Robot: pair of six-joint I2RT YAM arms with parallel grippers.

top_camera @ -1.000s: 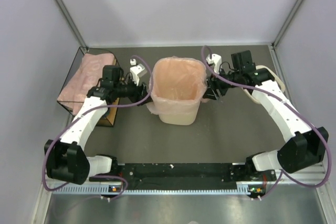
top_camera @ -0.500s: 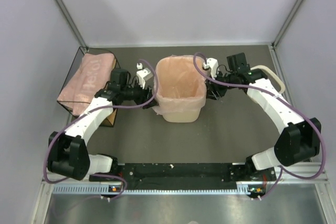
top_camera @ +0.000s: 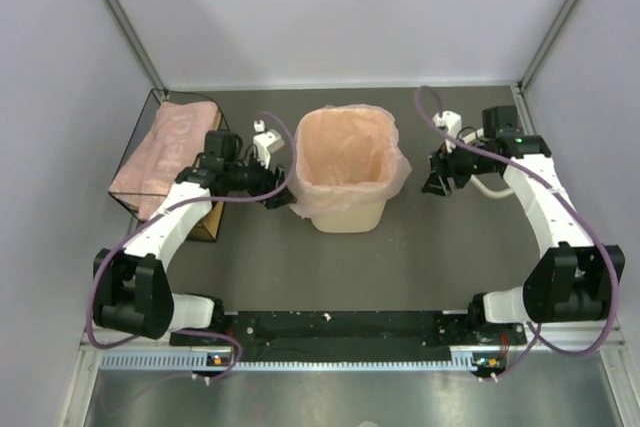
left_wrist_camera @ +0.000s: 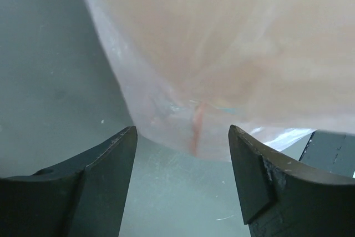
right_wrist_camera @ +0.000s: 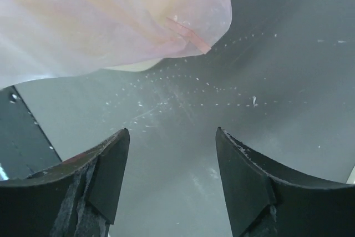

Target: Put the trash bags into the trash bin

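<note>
The cream-beige trash bin (top_camera: 345, 212) stands mid-table, lined with a pale pink trash bag (top_camera: 345, 152) whose film is folded over the rim and hangs down the outside. My left gripper (top_camera: 280, 193) is open and empty just left of the bin, with the bag's hanging edge (left_wrist_camera: 194, 131) right ahead between its fingers, not gripped. My right gripper (top_camera: 436, 183) is open and empty to the right of the bin, apart from it; the bag's hem (right_wrist_camera: 183, 29) shows above its fingers. A folded stack of pink bags (top_camera: 160, 152) lies in the box at far left.
A dark wire-framed box (top_camera: 205, 222) with orange-brown sides stands at the left and holds the stack. Grey walls enclose the table on three sides. A black rail (top_camera: 340, 327) runs along the near edge between the arm bases.
My right gripper has pulled back from the bin's right rim to the right. The bag's edge now drapes wider over the bin's right side. My left gripper has stayed beside the bin's left side.
</note>
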